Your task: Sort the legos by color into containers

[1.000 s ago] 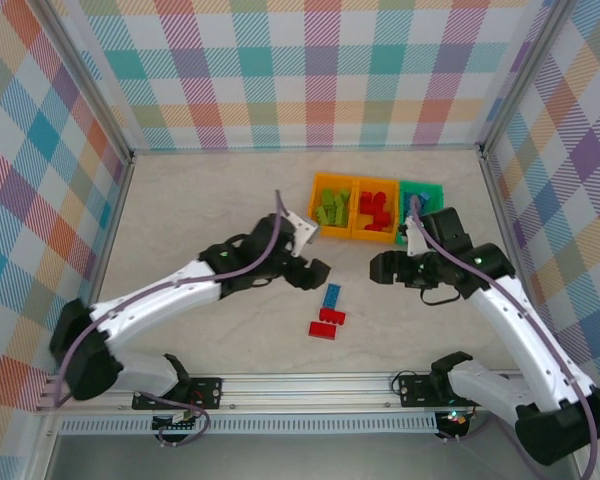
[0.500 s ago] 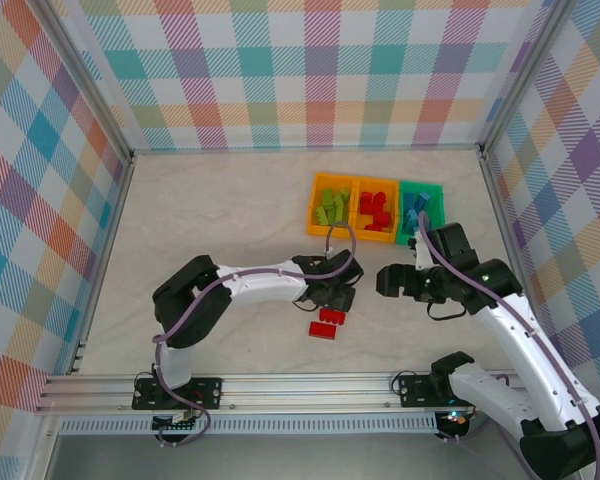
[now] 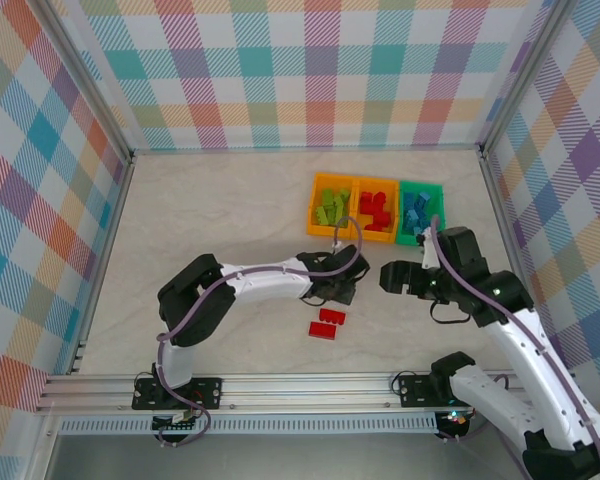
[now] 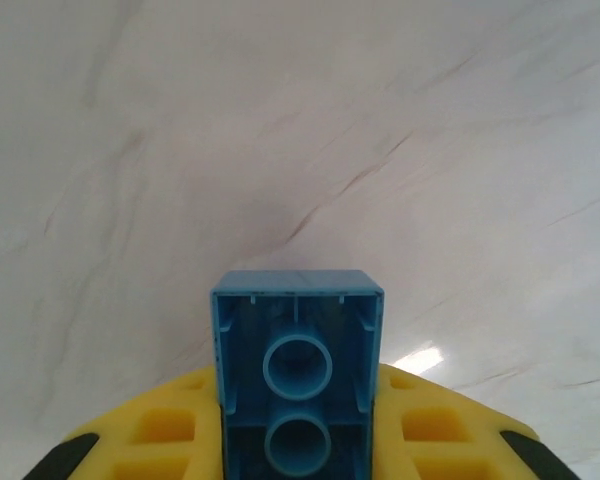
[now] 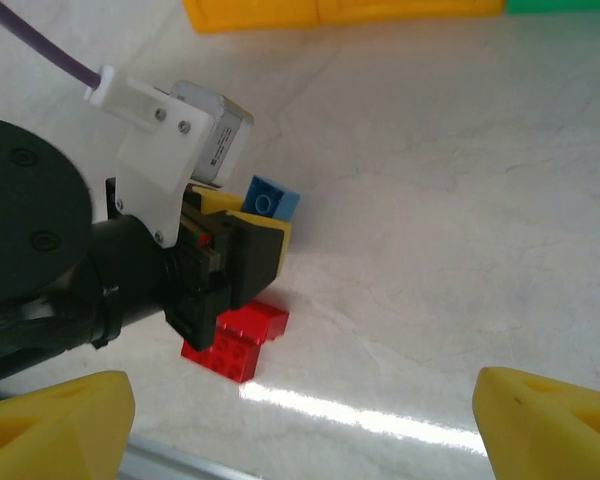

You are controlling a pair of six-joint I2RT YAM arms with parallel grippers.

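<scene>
Top view: left gripper [image 3: 339, 290] sits just right of frame centre, low over the bench [image 3: 210, 220], arm stretched across from lower left. Jaws clenched on a blue brick [image 4: 298, 385]. In the left wrist view the brick sits between the two yellow pads [image 4: 150, 440], hollow underside with two round tubes facing the camera, end sticking out past the pads, pale marbled bench behind it. In the right wrist view the same brick pokes out of the left gripper, hollow underside showing. Whether it touches the bench, cannot tell.

Right gripper [image 3: 388, 277] is just to the right of the left one, close but apart, pointing at it. Jaws released and wide; yellow fingertips [image 5: 50, 420] show at the bottom corners of the right wrist view, nothing between them but bare bench.

Two red bricks [image 3: 327, 323] lie loose on the bench just below the left gripper, side by side and touching.

Three bins in a row, walls touching, upper right of centre, above both grippers:
- left orange bin [image 3: 332, 178]: green bricks [image 3: 330, 208] inside
- middle orange bin [image 3: 378, 180]: red ones inside
- green bin [image 3: 421, 183]: blue ones inside, right end of the row, nearest the right gripper.

Plaid walls on three sides.
</scene>
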